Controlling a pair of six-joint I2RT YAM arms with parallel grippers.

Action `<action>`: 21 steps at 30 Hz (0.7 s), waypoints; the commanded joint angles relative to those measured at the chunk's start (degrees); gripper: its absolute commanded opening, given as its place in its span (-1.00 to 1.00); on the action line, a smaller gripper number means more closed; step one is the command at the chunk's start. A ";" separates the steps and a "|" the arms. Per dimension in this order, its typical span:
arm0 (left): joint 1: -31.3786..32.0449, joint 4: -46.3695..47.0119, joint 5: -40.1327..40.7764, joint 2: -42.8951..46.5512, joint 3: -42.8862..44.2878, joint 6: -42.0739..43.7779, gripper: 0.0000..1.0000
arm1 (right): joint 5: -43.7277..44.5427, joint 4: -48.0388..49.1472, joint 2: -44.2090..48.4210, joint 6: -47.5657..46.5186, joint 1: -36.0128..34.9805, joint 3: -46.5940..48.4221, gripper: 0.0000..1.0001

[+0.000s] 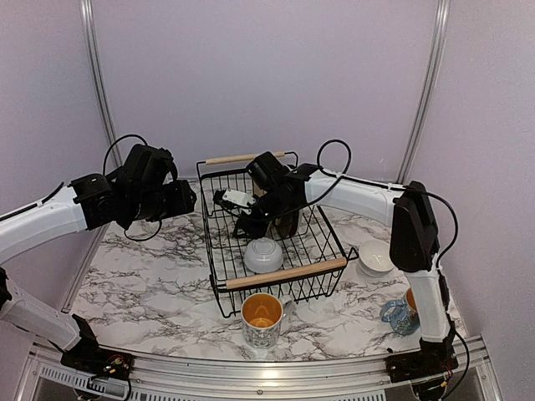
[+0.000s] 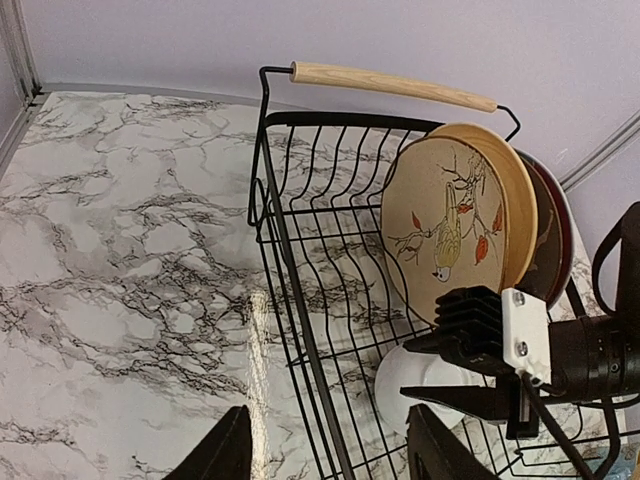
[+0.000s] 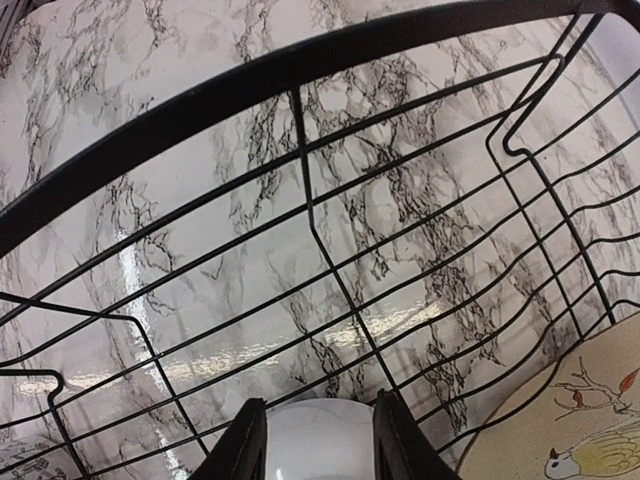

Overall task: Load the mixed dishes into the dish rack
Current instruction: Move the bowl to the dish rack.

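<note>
The dish rack (image 1: 284,274) stands mid-table. In the left wrist view (image 2: 390,85) it holds the small tan plate (image 2: 450,220), upright, with a dark plate (image 2: 545,250) and a red rim (image 2: 563,215) behind it. A small white bowl (image 1: 263,255) lies upside down at the rack's near end. My right gripper (image 1: 247,224) is inside the rack above that bowl, open; the bowl (image 3: 312,445) shows between its fingers. My left gripper (image 1: 188,199) is open and empty over the rack's left wall (image 2: 300,330). One mug (image 1: 262,317) stands in front of the rack, and another (image 1: 401,313) at the right.
A second white bowl (image 1: 376,255) sits on the marble table to the right of the rack, near the right arm. The tan plate's edge (image 3: 590,430) is close to the right gripper's side. The table's edge rail (image 1: 251,368) runs along the front.
</note>
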State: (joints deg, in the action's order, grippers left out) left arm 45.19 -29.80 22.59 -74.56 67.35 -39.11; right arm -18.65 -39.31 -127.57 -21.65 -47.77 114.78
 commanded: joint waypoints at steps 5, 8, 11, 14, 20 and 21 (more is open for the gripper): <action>0.16 0.62 0.36 1.97 -1.87 0.70 0.10 | 5.62 -6.44 -3.04 -6.97 -3.21 0.32 -0.30; 0.16 0.62 0.20 2.10 -2.04 0.61 0.11 | 6.72 -7.21 -3.75 -6.91 -3.21 0.21 -0.30; 0.16 0.84 -0.03 2.19 -2.34 0.44 0.11 | 9.41 -7.88 -4.44 -6.99 -3.21 -0.16 -0.30; 0.12 1.16 -0.43 2.25 -2.57 0.16 0.11 | 11.49 -8.20 -4.43 -6.81 -3.21 -1.52 -0.31; 0.23 1.69 -0.86 2.58 -3.07 -0.48 0.11 | 15.28 -7.69 -1.88 -6.36 -3.21 -5.97 -0.31; 0.18 1.88 -0.94 2.66 -3.22 -0.53 0.11 | 16.46 -7.72 -1.44 -6.31 -3.21 -6.75 -0.31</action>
State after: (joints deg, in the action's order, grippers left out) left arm 45.19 -29.19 22.48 -73.52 65.21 -39.42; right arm -7.35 -44.69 -130.98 -28.16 -51.05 111.31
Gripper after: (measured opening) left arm 0.552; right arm 0.346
